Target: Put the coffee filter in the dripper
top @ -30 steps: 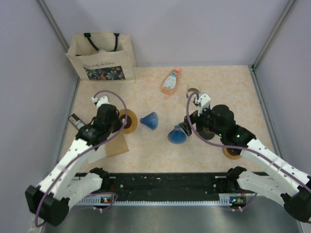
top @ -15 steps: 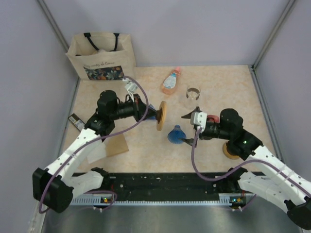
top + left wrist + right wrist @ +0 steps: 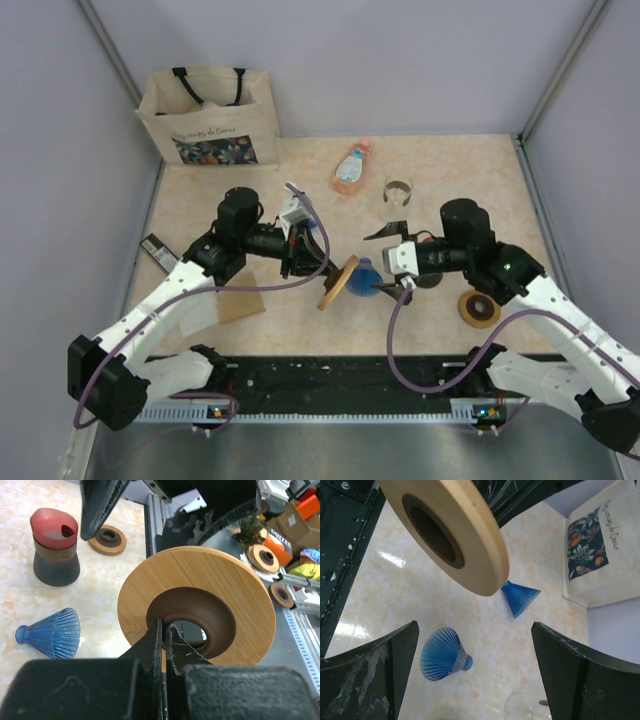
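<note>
My left gripper (image 3: 322, 268) (image 3: 165, 625) is shut on the brown inner rim of a round wooden ring (image 3: 338, 283) (image 3: 200, 585) and holds it tilted above the table. The ring also shows in the right wrist view (image 3: 470, 545). A blue ribbed cone (image 3: 366, 278) (image 3: 442, 655) lies on its side just right of the ring. My right gripper (image 3: 386, 262) (image 3: 475, 665) is open, with its fingers either side of that cone, above it. A second blue cone (image 3: 520, 597) (image 3: 50, 632) lies by the left gripper.
A tote bag (image 3: 208, 115) stands at the back left. An orange bottle (image 3: 351, 168) and a clear glass (image 3: 397, 195) are at the back. A second wooden ring (image 3: 478, 308) lies right. A red-topped dark pot (image 3: 54, 547) stands near it. A brown sheet (image 3: 240, 303) lies left.
My left gripper has carried the wooden ring right and toward the front, next to the blue cone. My right gripper has turned, over that cone.
</note>
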